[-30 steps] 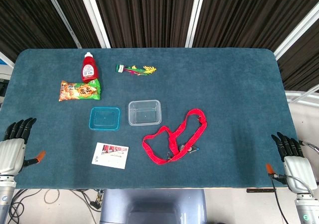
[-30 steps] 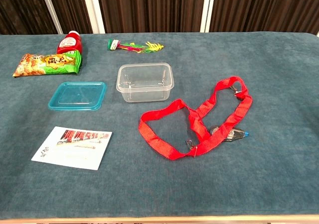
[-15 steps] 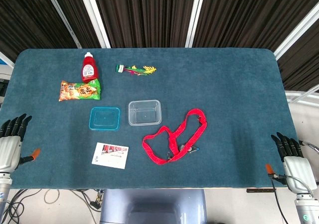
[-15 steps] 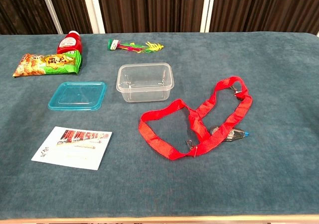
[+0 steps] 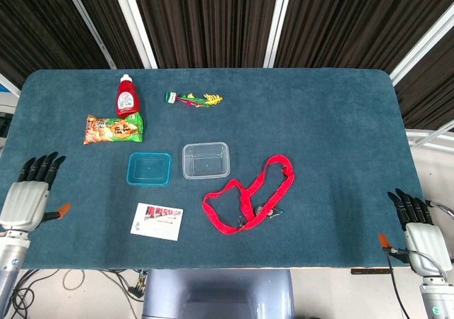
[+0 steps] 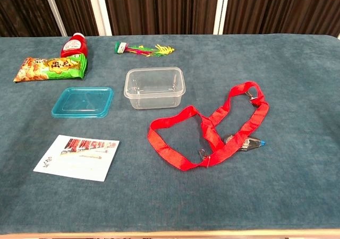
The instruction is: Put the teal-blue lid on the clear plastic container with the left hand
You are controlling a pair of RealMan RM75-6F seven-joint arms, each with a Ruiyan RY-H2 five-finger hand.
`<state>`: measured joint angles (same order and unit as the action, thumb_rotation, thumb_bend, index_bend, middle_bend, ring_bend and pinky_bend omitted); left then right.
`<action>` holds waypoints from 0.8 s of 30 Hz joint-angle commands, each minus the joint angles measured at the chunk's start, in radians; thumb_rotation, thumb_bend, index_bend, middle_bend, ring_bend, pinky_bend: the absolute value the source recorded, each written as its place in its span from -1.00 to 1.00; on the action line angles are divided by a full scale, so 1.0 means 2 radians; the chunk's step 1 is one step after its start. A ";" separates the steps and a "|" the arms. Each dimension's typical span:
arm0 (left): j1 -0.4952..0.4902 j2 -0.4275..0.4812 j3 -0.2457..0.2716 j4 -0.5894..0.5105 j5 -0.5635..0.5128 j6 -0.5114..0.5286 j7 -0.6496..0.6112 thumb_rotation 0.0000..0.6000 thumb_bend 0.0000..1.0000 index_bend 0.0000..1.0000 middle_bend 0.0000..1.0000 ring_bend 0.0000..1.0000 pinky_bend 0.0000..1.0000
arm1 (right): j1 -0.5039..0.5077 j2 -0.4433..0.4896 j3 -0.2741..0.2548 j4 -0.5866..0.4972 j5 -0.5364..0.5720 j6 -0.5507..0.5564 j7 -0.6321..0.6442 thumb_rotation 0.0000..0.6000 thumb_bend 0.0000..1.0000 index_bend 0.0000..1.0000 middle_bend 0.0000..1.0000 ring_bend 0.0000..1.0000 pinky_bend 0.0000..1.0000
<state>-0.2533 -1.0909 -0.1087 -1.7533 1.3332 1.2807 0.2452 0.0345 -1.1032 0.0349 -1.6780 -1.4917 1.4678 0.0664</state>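
Note:
The teal-blue lid (image 5: pixel 149 169) (image 6: pixel 83 102) lies flat on the table, just left of the clear plastic container (image 5: pixel 206 160) (image 6: pixel 154 87), which stands upright and uncovered. My left hand (image 5: pixel 30 193) hovers at the table's front left corner, well left of the lid, fingers extended and apart, holding nothing. At the front right corner my right hand (image 5: pixel 419 227) is open too, with nothing in it. Neither hand shows in the chest view.
A red ketchup bottle (image 5: pixel 127 96) and a snack packet (image 5: pixel 113 128) lie behind the lid. A bundle of coloured sticks (image 5: pixel 193 99) is further back. A printed card (image 5: pixel 157 221) sits in front of the lid; a red lanyard (image 5: pixel 250 195) lies right of the container.
My left hand has moved forward and rightward over the table's left edge, after dipping left half a second ago. The right hand and all objects stay as they were.

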 commanded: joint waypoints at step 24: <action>-0.229 -0.138 -0.042 0.149 -0.233 -0.245 0.144 1.00 -0.72 -1.00 -0.96 -1.00 -1.00 | -0.002 0.003 0.009 -0.004 0.022 -0.004 0.001 1.00 -0.21 -0.89 -0.92 -0.95 -1.00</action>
<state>-0.7034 -1.3581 -0.2013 -1.4639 0.8754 0.7963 0.5270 0.0308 -1.0961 0.0530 -1.6873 -1.4468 1.4582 0.0694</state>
